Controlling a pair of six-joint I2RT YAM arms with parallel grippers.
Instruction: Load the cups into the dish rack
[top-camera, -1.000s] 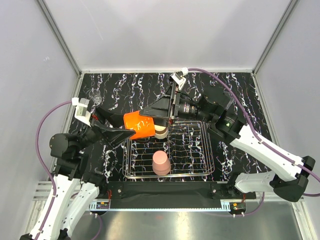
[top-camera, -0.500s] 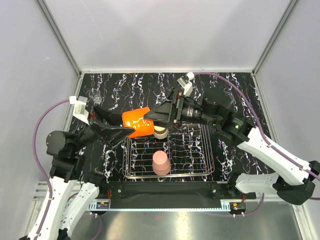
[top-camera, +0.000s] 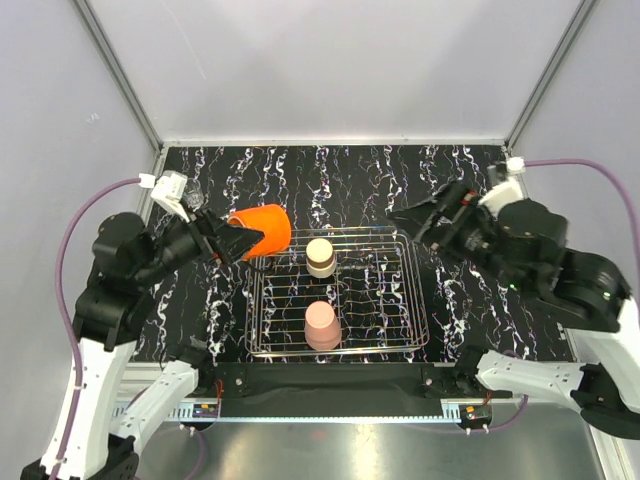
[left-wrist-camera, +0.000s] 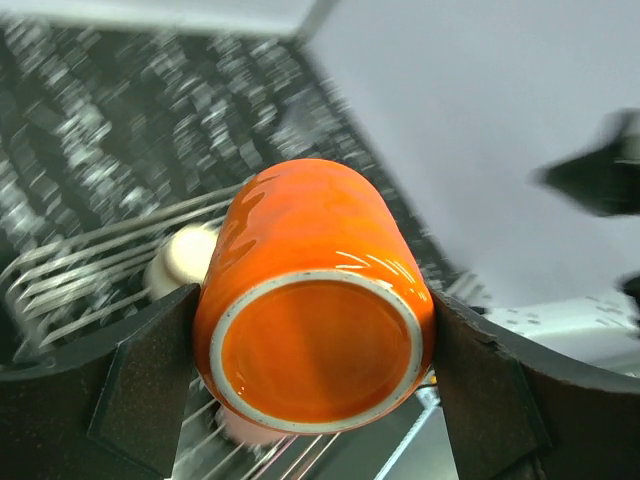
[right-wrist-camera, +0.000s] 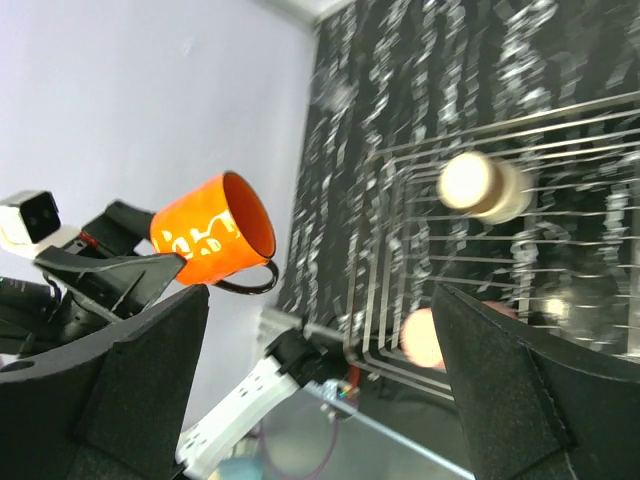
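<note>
Backs right gripper (top-camera: 415, 222) off rightward, jaws wide and empty, leaving orange cup (top-camera: 262, 228) clamped sideways in left gripper (top-camera: 238, 241) by far-left corner of dish rack (top-camera: 425, 330); shows pink tumbler (top-camera: 321, 324), then cream cup (top-camera: 320, 256), racked; probably calls for lowering orange cup in

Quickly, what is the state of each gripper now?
Left gripper: closed on the orange cup.
Right gripper: open, holding nothing.

Blurred in left wrist view: rack (left-wrist-camera: 70, 285) and cream cup (left-wrist-camera: 178, 262), partly hidden behind orange cup (left-wrist-camera: 315, 300). Pink cup (left-wrist-camera: 245, 432) almost wholly covered. Glass (top-camera: 188, 190) at far left can be made out from above.
</note>
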